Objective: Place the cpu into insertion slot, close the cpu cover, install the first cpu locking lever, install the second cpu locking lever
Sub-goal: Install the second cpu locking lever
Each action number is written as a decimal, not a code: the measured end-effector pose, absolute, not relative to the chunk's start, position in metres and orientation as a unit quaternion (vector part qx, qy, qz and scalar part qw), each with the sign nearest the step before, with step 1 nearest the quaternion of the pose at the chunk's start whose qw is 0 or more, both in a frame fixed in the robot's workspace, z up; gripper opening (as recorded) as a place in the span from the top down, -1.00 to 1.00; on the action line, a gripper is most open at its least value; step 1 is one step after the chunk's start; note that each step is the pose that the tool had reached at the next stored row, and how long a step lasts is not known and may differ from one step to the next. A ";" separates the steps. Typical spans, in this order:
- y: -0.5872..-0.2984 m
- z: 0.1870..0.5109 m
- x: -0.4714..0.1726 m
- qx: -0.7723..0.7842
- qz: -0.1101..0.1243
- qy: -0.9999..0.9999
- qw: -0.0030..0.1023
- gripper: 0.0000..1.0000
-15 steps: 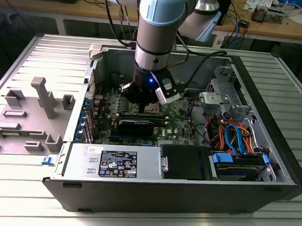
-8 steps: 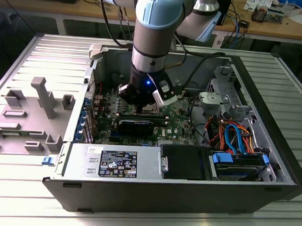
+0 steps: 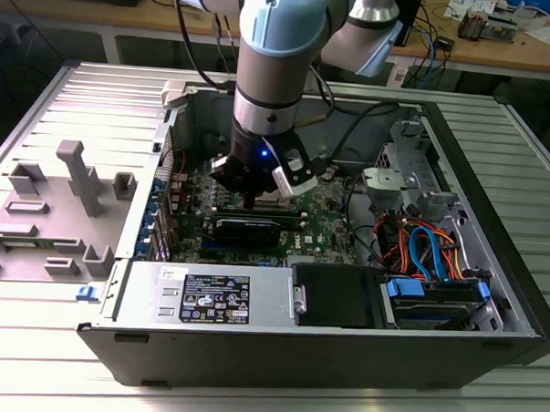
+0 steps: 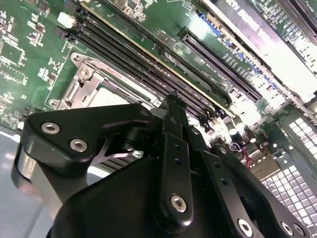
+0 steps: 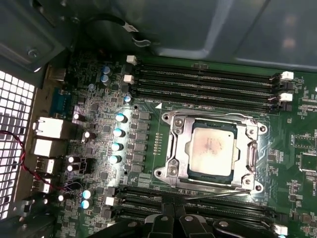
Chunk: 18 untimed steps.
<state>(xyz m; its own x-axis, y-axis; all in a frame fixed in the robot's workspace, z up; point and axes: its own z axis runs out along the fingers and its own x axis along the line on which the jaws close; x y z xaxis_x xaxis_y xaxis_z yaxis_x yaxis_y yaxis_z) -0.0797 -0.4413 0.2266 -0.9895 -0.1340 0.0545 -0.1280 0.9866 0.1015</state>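
Observation:
In the first wrist view the silver-topped cpu (image 5: 213, 148) lies in the insertion slot (image 5: 166, 172) on the green board. The cpu cover (image 5: 179, 148) lies flat around it as a silver frame. A thin locking lever (image 5: 218, 194) runs along the socket edge nearest my gripper (image 5: 173, 212), and its end reaches toward the fingertips. Contact cannot be judged. In the second wrist view my gripper (image 4: 171, 103) has its black fingers together, just beside the cpu cover (image 4: 86, 82). From outside, my gripper (image 3: 250, 203) hangs low inside the open computer case.
Long black memory slots (image 5: 208, 82) flank the socket on two sides. A black finned card (image 3: 247, 228) lies in front of the gripper. The power supply (image 3: 212, 296), blue and orange cables (image 3: 428, 249) and case walls (image 3: 493, 225) close in. A grey fixture plate (image 3: 65, 206) lies at the exterior view's left.

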 end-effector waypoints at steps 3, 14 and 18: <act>-0.441 0.224 -0.082 0.067 -0.056 -0.996 0.030 0.79; -0.443 0.220 -0.086 0.070 -0.076 -0.994 0.029 0.79; -0.448 0.220 -0.086 0.071 -0.106 -0.992 0.027 0.79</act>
<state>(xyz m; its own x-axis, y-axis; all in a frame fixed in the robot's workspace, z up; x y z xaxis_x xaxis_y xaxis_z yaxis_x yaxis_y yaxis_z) -0.0864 -0.4481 0.2199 -0.9885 -0.1463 0.0381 -0.1350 0.9676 0.2133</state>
